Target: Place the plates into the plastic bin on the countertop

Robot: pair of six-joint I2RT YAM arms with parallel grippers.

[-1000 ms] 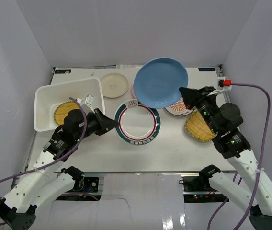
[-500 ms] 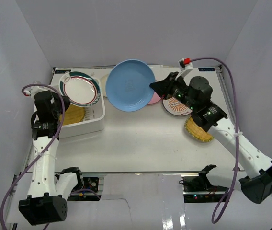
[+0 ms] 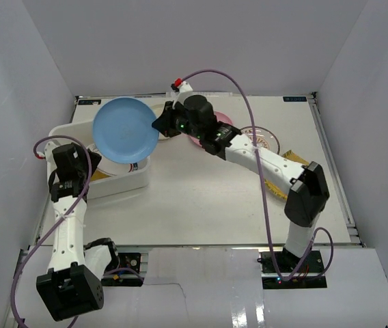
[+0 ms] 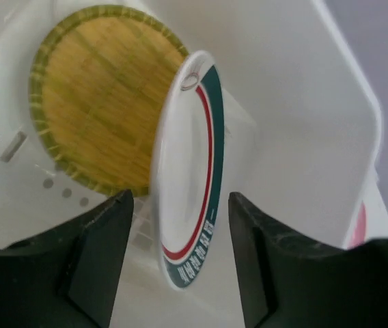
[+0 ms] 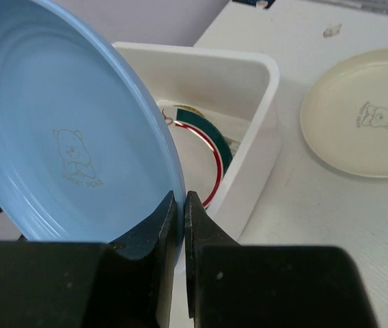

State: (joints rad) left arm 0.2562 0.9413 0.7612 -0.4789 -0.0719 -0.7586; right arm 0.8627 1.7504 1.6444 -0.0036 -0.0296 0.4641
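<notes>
At the surface's far-left corner sits the plastic bin [image 3: 122, 185]. Left gripper [image 4: 180, 205] is above it, jaws apart with a gap on each side of the green-red rim plate [image 4: 188, 171]. That plate stands on edge, tilted: reads as a release, not yet lying flat. One yellow woven plate [image 4: 95, 96] lies flat on the bin floor behind it.

Right gripper [image 5: 180, 213] is clamped on the rim of the blue plate [image 5: 64, 137], held tilted over the bin's right wall, probably queued for the drop. In the way: the left gripper and the upright plate block the bin.

Outside the bin:
- cream plate [image 5: 361, 123], near the far edge
- pink plate [image 3: 228, 123] and orange-pattern plate [image 3: 268, 140], mid-far
- second yellow woven plate [image 3: 273, 186], toward the right edge, partly under the right arm
</notes>
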